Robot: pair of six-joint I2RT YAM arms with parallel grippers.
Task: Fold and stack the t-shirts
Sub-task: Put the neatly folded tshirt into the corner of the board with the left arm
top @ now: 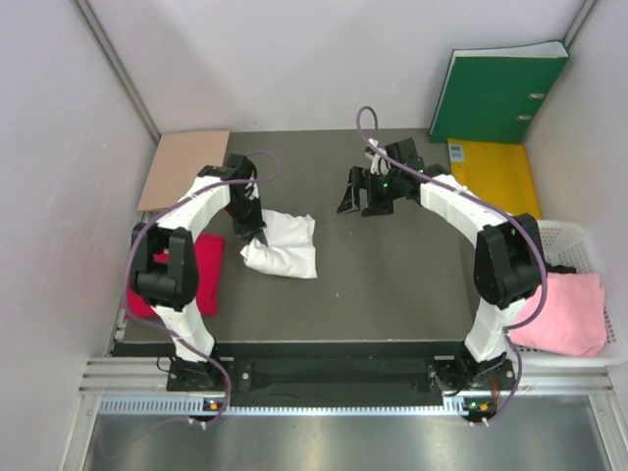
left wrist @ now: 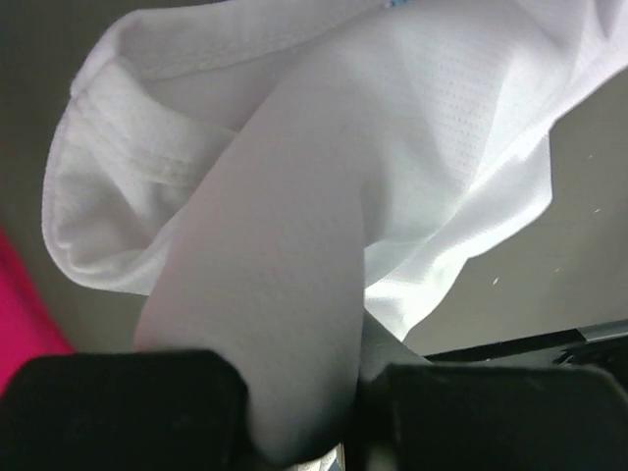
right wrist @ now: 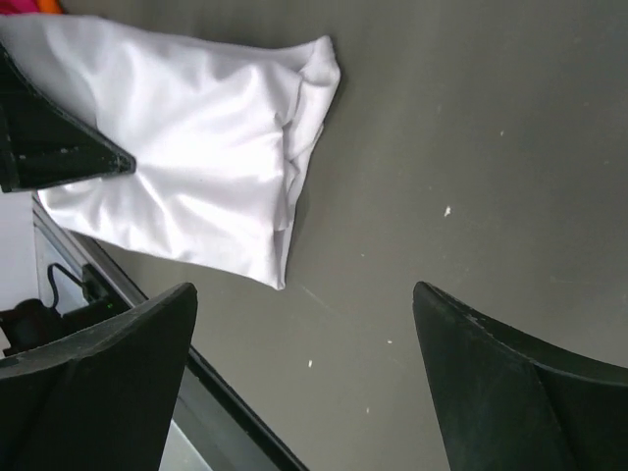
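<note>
The white t-shirt (top: 287, 245) lies bunched on the dark bench (top: 392, 280), left of centre. The left gripper (top: 251, 232) is clenched on a fold at its left edge, cloth pinched between the fingers (left wrist: 128, 412). The right gripper (top: 365, 196) hangs released above the bench, jaws wide with nothing between them, apart from the shirt. The red t-shirt (top: 208, 267) lies at the bench's left edge; the pink t-shirt (top: 564, 314) rests in the white basket (top: 587, 234) on the right

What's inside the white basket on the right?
A pink shirt lies in the basket, covering most of its floor. Anything beneath the shirt cannot be seen.
</note>
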